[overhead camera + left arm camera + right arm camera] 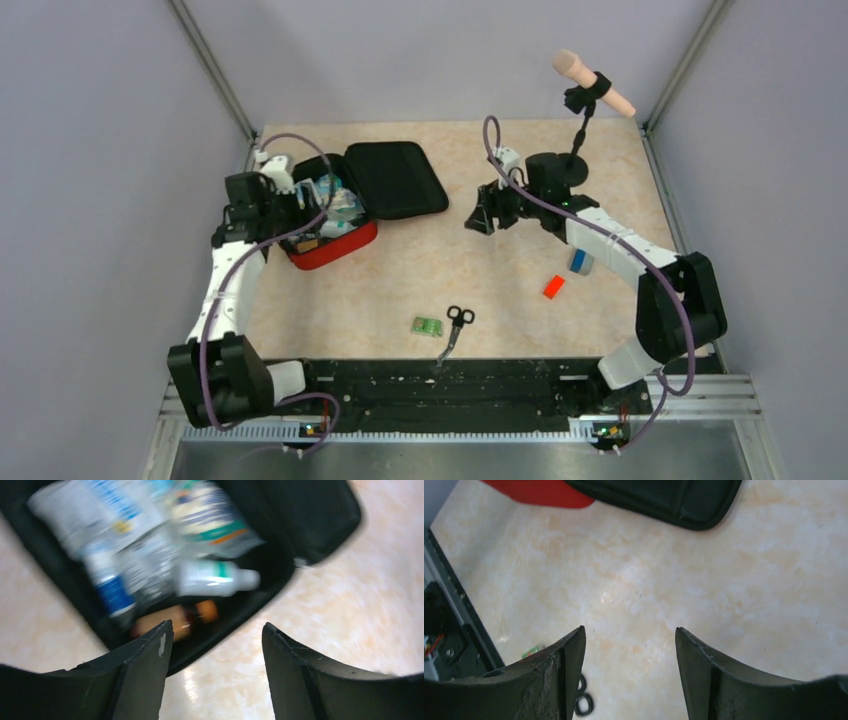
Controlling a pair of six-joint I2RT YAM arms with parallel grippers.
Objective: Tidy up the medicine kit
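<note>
The kit point(345, 248) lies open at the worktop's point(450, 260) far left, lid point(395, 178) flat beside it, bottles point(215, 577) and packets point(100, 515) inside. The left fingers point(145, 670) stand spread and empty above its edge. The right fingers point(704, 675) stand spread and empty over the worktop near the lid. Scissors point(456, 323), a green packet point(427, 326) and a red block point(554, 287) lie loose toward the near edge.
</note>
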